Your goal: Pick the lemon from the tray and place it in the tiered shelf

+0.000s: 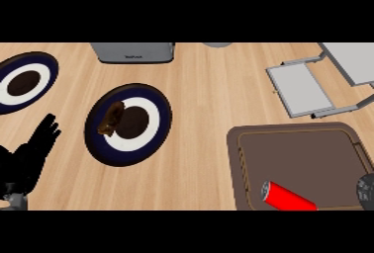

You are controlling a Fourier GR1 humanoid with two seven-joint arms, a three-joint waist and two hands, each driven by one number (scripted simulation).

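1. The left hand (33,148) rests at the left edge of the counter (205,99), fingers straight and apart, holding nothing.
2. The right hand shows nowhere.
3. A brown tray (292,158) sits at the lower right with a red can (288,196) lying in it; I can't spot a lemon.
4. The grey shelf (306,89) stands beyond the tray.
5. Two plates (128,123) (25,81) lie to the left, the nearer one carrying a brown item (111,120).

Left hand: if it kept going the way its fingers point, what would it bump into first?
The left hand rests open at the view's left edge, fingers pointing up and slightly right. Straight on is bare counter, between the two plates. Farther along, perhaps the grey appliance, though height is unclear.
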